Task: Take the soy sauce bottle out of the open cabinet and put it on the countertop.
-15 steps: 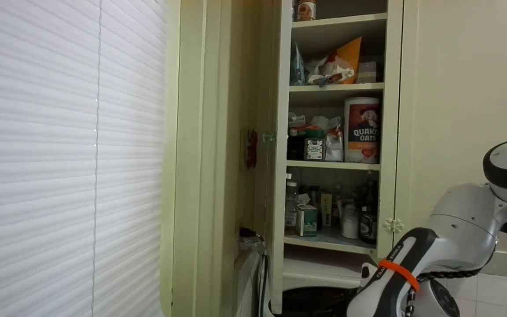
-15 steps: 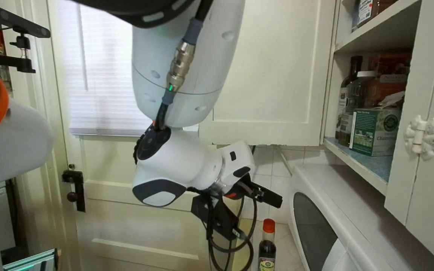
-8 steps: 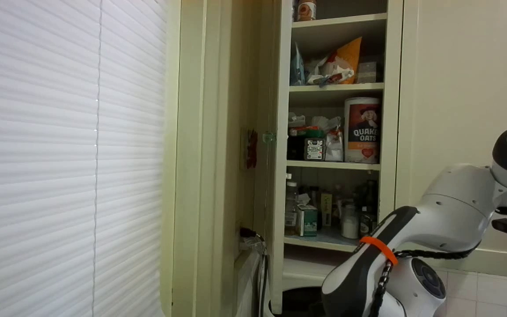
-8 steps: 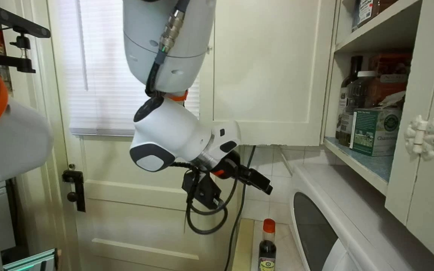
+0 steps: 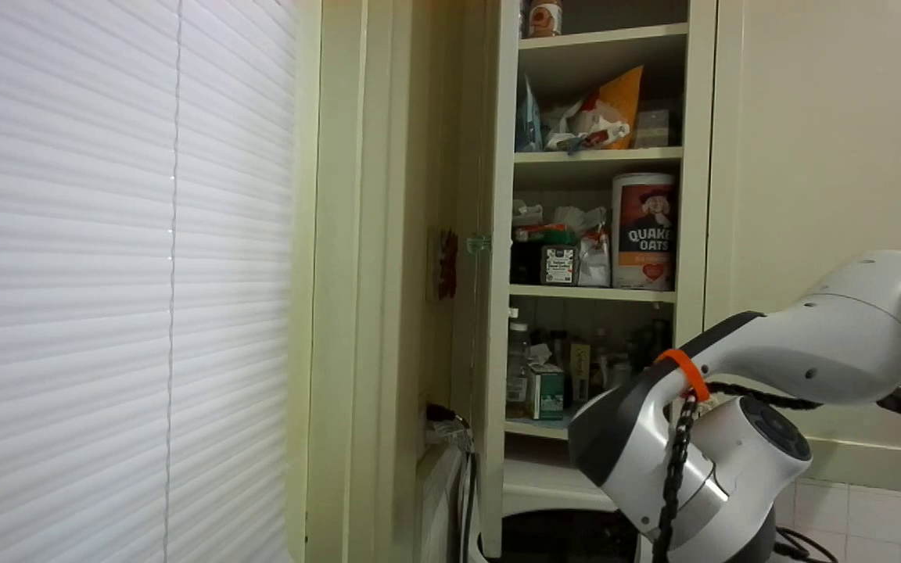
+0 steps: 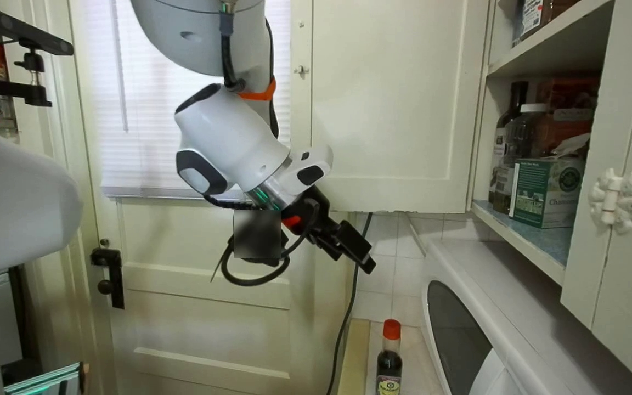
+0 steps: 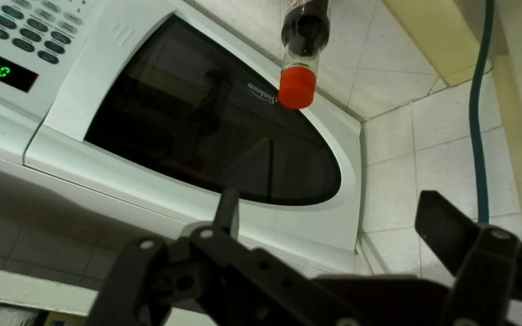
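Base: Biggest first, pls. What've you got?

Me: The cabinet (image 5: 593,295), standing open, crowded w/ groceries (image 5: 644,227). Next, my arm (image 5: 818,352): in an exterior view it blocks the right end of the bottom shelf (image 5: 536,429), so I can't ID all the items there.

Base: Then?

Me: The microwave (image 7: 224,136), white w/ a dark door, below the cabinet in both exterior views. Then the countertop (image 6: 417,356); I only see a pale tiled strip, btwn the microwave & a yellow ledge (image 6: 354,356).

Base: Status of the gripper (image 7: 329,213)?

Me: Spread wide. Wrist view shows the fingers (image 7: 444,231) well apart, w/ the microwave front visible btwn them. In an exterior view it's tilted, fingertips (image 6: 368,265) down.

Base: & the soy sauce bottle (image 6: 389,362)?

Me: It's out of the cabinet, upright at the countertop, just beside the microwave's front. In an exterior view the base is cut off by the lower edge, so I can't confirm contact w/ the tile. Yellowish label (image 6: 388,385), too small to read. Wrist view gets only the upper part. The gripper's apart from it.

Base: Smallest bit?

Me: Its cap (image 7: 297,88): red-orange, seated on the clear neck.
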Motion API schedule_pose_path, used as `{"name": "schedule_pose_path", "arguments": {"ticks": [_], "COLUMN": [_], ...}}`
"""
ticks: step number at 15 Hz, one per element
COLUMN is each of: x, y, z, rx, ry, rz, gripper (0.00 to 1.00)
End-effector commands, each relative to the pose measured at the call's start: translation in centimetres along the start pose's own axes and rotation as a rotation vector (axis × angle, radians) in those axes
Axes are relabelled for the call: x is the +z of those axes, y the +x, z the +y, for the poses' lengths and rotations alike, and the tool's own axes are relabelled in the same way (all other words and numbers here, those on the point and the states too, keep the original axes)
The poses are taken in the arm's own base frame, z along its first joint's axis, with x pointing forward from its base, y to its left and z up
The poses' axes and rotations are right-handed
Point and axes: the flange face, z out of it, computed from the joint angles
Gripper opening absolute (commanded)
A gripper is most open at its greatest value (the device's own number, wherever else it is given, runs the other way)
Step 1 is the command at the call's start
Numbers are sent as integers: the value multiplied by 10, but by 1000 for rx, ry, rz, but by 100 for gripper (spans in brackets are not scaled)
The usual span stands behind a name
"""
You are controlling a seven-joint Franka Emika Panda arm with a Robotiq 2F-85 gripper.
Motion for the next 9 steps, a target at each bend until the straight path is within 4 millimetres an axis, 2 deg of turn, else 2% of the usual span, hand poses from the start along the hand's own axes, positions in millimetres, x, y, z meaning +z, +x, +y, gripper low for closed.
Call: {"name": "schedule_pose_path", "arguments": {"ticks": [1,3,9], "x": [-7,-8,-7], "y": [0,1,-1], "z": [4,9,4], "rx": [-1,6,-2], "ry": [6,8,15], "rz": [-21,-24,-29], "gripper": [100,100,100]}}
